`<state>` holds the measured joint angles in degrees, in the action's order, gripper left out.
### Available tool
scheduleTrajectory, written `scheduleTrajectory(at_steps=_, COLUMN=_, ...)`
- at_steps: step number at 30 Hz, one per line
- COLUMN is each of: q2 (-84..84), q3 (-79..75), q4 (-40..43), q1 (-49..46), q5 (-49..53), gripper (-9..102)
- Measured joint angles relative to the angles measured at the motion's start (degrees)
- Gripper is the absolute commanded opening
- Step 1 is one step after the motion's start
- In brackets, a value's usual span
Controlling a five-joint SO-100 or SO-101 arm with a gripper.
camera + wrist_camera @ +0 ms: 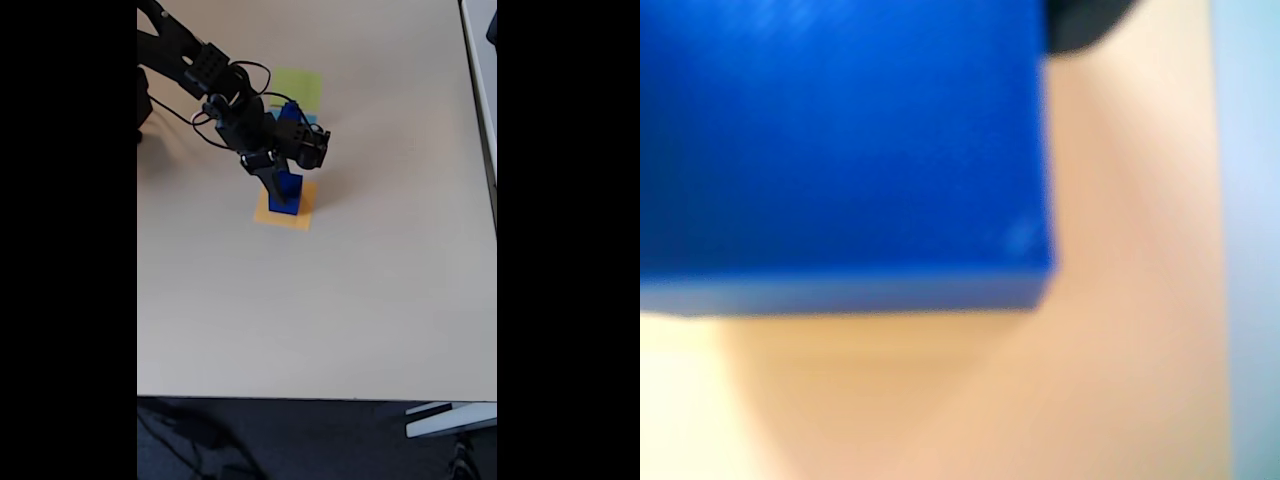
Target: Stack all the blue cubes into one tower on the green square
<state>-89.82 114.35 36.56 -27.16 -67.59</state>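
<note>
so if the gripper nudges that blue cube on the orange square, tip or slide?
Probably slides: the blue cube stands alone, not in a narrow column. Its glossy face may slip against the square. The orange square looks thin and could shift underneath.

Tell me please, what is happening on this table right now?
A black robot arm is reaching down over a single blue cube that stands on the orange square, not on the green square farther back. Its gripper is down at the cube. The wrist view is blurred, with one blue cube very close, so a grip cannot be confirmed.
</note>
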Motion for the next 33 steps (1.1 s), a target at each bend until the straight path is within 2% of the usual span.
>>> scheduleTrajectory(at_steps=4, q2=-0.3, q3=-3.7, q4=5.5, q1=0.0, q5=1.6, gripper=6)
scheduleTrajectory(at_steps=15, q2=-10.0, q3=-6.7, q4=12.7, q1=0.4, q5=3.7, gripper=6)
scheduleTrajectory(at_steps=23, q2=-12.1, q3=-24.5, q4=24.6, q1=5.4, q5=4.9, gripper=6)
scheduleTrajectory(at_steps=28, q2=-15.0, q3=-31.8, q4=26.4, q1=11.6, q5=1.3, gripper=6)
scheduleTrajectory(at_steps=33, q2=-17.6, q3=-29.8, q4=24.4, q1=17.0, q5=-5.6, gripper=6)
